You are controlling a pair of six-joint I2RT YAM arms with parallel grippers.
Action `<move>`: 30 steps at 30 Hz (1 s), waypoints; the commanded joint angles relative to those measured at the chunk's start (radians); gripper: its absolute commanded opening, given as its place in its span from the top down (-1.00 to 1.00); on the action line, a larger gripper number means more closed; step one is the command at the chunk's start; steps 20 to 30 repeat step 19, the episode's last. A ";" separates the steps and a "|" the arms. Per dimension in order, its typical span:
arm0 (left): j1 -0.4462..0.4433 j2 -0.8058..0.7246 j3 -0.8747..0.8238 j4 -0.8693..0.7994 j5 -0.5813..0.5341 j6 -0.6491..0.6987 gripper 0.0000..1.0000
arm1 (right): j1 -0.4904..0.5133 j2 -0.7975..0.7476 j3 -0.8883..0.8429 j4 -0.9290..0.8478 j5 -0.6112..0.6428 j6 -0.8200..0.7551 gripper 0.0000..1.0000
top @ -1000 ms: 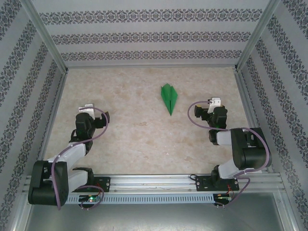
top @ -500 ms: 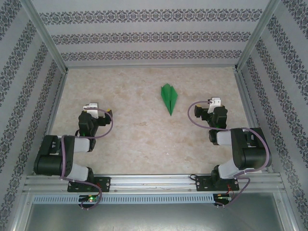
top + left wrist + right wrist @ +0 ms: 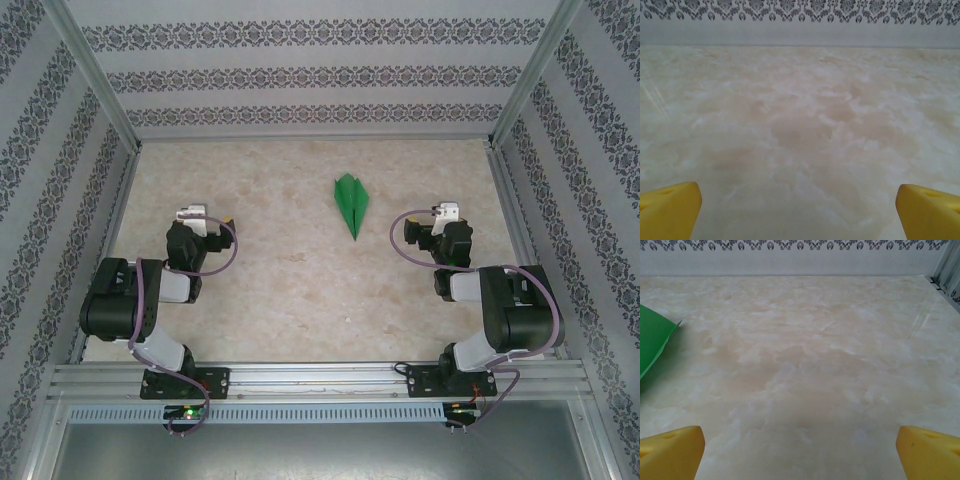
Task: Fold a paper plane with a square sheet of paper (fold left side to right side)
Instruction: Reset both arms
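On the marbled beige counter [image 3: 300, 285] inside patterned walls [image 3: 300, 70], the left gripper [image 3: 192, 214] and the right gripper [image 3: 446, 211] each gape fully, with nothing between their yellow fingers [image 3: 670, 210]. The paper plane [image 3: 351, 203] lies flat beyond and between them, nose toward the near edge, nearer the right gripper and touching neither. The folding looks done, so the 2 arms do best to park low and wide of the plane, never sweeping over it, lest a finger lift its creases.

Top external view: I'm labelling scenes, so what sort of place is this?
Probably a robot test enclosure: a marble-look table walled by patterned panels on aluminium frame, two arms bolted to a front rail.
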 commanded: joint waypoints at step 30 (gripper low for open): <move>0.011 -0.010 0.006 -0.058 -0.010 0.012 -0.99 | -0.009 0.004 0.016 0.042 -0.018 0.015 -0.96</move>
